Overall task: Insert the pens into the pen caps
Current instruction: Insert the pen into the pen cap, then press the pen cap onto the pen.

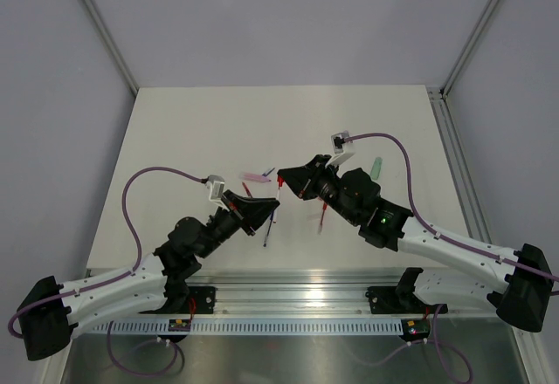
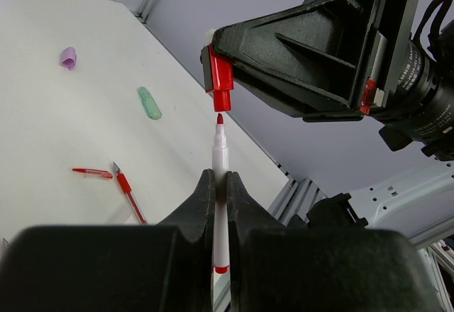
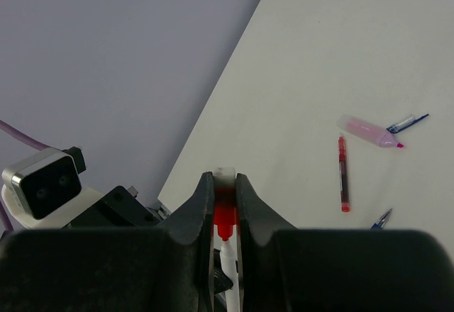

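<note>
Left gripper (image 2: 220, 184) clamped on white pen (image 2: 220, 152), red tip pointed at red cap (image 2: 220, 79) just ahead, not yet touching. Right gripper (image 3: 225, 186) pinches cap, mouth toward tip, lined up for insertion.

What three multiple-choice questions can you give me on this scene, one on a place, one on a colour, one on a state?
1. The red cap is: A lying loose; B in the right tool; C out of view.
2. The tip of the pen in the left tool is: A blue; B green; C red.
3. That tip is: A deep inside the cap; B just short of the cap's mouth; C pointing away from it.
Answers: 1 B, the right tool pinches it; 2 C, the left wrist view shows red; 3 B, a small gap parts them.
</note>
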Controlling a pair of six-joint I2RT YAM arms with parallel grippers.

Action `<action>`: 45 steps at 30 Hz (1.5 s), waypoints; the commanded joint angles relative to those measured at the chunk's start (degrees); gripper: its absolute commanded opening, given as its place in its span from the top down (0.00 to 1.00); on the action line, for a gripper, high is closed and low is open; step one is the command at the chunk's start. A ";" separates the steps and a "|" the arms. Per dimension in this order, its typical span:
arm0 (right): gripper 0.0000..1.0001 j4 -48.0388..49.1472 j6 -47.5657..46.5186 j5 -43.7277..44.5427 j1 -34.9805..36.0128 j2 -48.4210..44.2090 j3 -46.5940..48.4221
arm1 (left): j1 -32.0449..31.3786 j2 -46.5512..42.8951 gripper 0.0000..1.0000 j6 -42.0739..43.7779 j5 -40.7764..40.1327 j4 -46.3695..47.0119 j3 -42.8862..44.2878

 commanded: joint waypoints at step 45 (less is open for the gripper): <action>1.00 -3.23 -2.15 12.52 19.40 -2.78 -10.71 | 0.35 -3.09 1.00 -1.19 -1.25 -0.08 5.01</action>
